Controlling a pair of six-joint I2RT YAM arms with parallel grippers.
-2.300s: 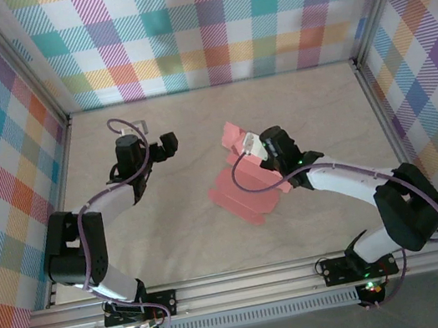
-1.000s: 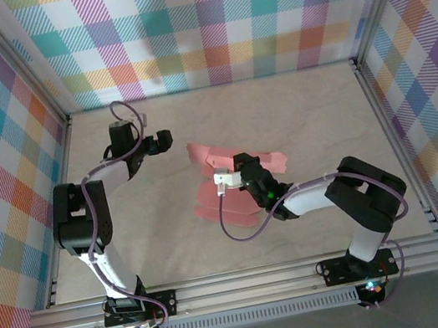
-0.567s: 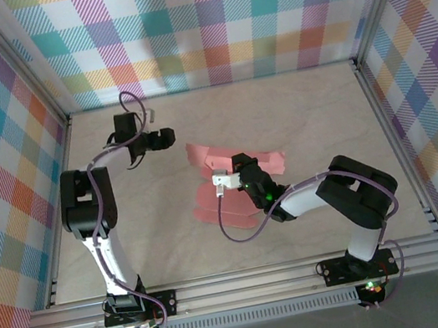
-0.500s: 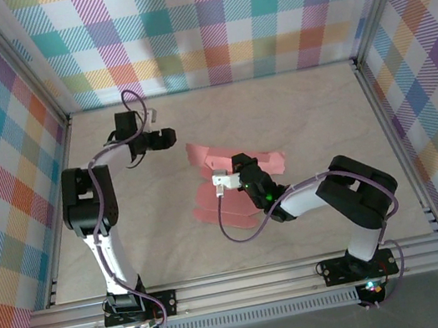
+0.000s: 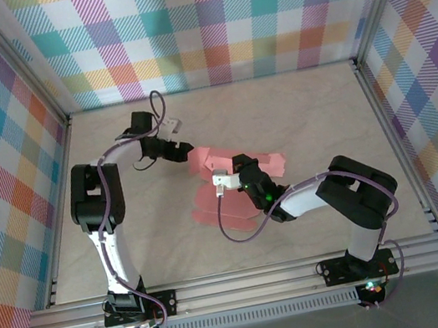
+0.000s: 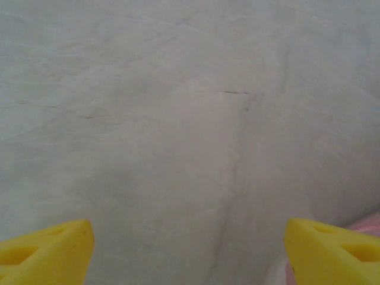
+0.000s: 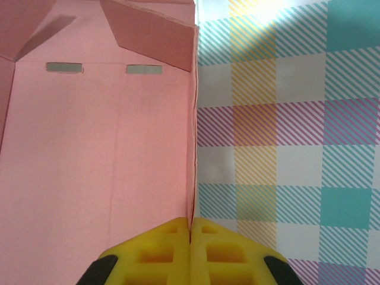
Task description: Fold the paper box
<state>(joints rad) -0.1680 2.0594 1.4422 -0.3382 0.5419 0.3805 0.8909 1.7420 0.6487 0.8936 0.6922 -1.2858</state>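
Here, the salmon-pink, thin card paper box point(image 5: 209, 206) lay partly unfolded near the middle of the pale, marbled desk point(image 5: 311, 105), with its panels and flaps standing at different angles rather than lying flat. The right gripper point(image 5: 239, 169) reached into the card from the right. In its wrist view the yellow fingers point(image 7: 160, 246) were pressed together, and the edge of a large pink panel ran straight down into the seam between them, so it was clamped on the paper box. That panel carried two narrow slots point(image 7: 65, 68) near its far end, where folded flaps rose from it. Beside the panel stood the pastel plaid wall point(image 7: 285, 119).

The left gripper point(image 5: 180, 148) reached across from the far left and ended just beside the box's upper-left flap. Whether it touched the card could not be told. Its jaws stood wide apart over bare desk with nothing between them. A sliver of pink showed just outside one yellow fingertip point(image 6: 332, 252).
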